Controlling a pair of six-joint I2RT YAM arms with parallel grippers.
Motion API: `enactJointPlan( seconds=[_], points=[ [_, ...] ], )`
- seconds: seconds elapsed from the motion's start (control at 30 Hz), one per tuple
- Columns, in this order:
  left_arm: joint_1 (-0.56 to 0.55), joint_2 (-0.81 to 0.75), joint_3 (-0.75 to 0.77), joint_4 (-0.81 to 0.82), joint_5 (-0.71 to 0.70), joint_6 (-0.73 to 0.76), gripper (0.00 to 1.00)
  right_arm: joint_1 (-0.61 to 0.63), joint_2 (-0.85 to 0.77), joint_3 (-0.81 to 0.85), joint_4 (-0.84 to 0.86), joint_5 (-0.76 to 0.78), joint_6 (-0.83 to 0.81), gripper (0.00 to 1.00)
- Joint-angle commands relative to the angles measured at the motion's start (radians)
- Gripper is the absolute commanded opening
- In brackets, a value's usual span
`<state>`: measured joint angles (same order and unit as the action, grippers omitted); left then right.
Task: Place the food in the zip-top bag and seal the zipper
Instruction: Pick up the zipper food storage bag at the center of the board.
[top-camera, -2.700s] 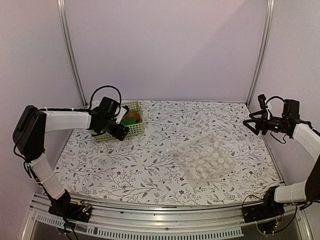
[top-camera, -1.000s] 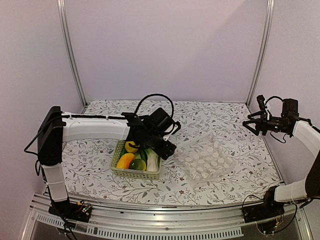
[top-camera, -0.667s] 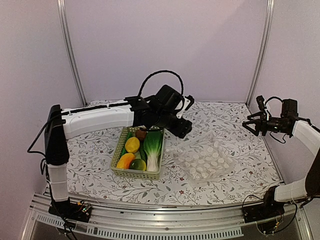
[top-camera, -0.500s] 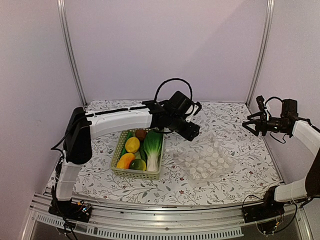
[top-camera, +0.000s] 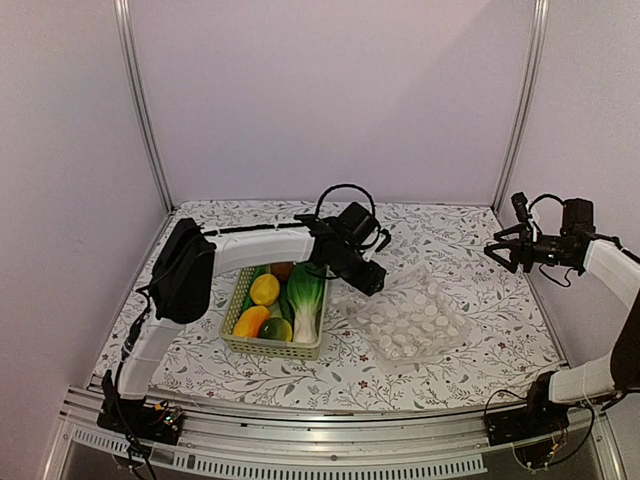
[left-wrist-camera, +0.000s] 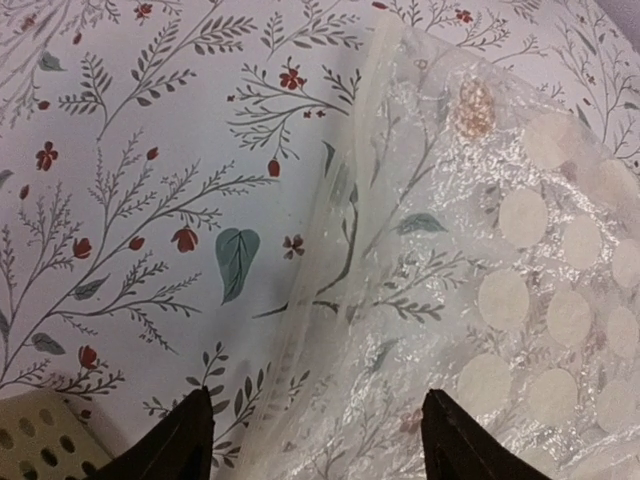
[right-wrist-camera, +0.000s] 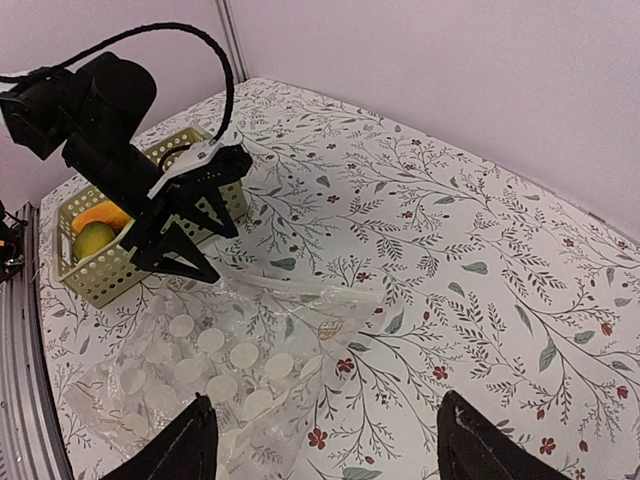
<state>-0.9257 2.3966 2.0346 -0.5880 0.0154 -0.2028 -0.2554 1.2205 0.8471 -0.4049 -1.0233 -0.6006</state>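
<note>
The zip-top bag (top-camera: 412, 318) lies flat, clear with white dots, right of centre. Its zipper (left-wrist-camera: 335, 215) runs along the back-left edge as a whitish strip; it also shows in the right wrist view (right-wrist-camera: 305, 293). The food, a yellow fruit (top-camera: 264, 289), an orange one (top-camera: 250, 321), a green one (top-camera: 276, 329), a bok choy (top-camera: 305, 293) and a reddish-brown piece (top-camera: 282, 269), lies in the basket. My left gripper (top-camera: 372, 281) is open and empty just above the bag's zipper edge (left-wrist-camera: 315, 440). My right gripper (top-camera: 497, 250) is open and empty, raised at the far right (right-wrist-camera: 330, 450).
The pale green lattice basket (top-camera: 232, 318) stands left of the bag, close to the left arm; its corner shows in the left wrist view (left-wrist-camera: 35, 440). The floral table (top-camera: 300, 385) ends at metal rails in front and purple walls behind.
My left arm brought the basket from the back left to front of centre, let it go, then swung right over the bag's edge. The right arm has not moved.
</note>
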Motion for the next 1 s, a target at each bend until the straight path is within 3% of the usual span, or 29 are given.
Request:
enactJointPlan(
  seconds=[0.0, 0.3, 0.6, 0.7, 0.97],
  points=[
    [0.004, 0.061, 0.036, 0.014, 0.102, 0.015, 0.67, 0.002, 0.017, 0.033, -0.030, -0.003, -0.014, 0.73],
    [0.005, 0.094, 0.053, 0.047, 0.143, 0.020, 0.47, 0.002, 0.023, 0.035, -0.033, -0.002, -0.016, 0.73],
    [-0.008, 0.092, 0.041, 0.075, 0.150, 0.007, 0.09, 0.002, 0.034, 0.038, -0.038, 0.000, -0.017, 0.72],
    [-0.019, 0.073, 0.029, 0.091, 0.139, -0.005, 0.01, 0.001, 0.036, 0.037, -0.031, 0.000, -0.012, 0.72],
    [-0.042, -0.176, -0.174, 0.262, 0.014, -0.074, 0.00, 0.013, 0.011, 0.089, 0.015, 0.036, 0.181, 0.67]
  ],
)
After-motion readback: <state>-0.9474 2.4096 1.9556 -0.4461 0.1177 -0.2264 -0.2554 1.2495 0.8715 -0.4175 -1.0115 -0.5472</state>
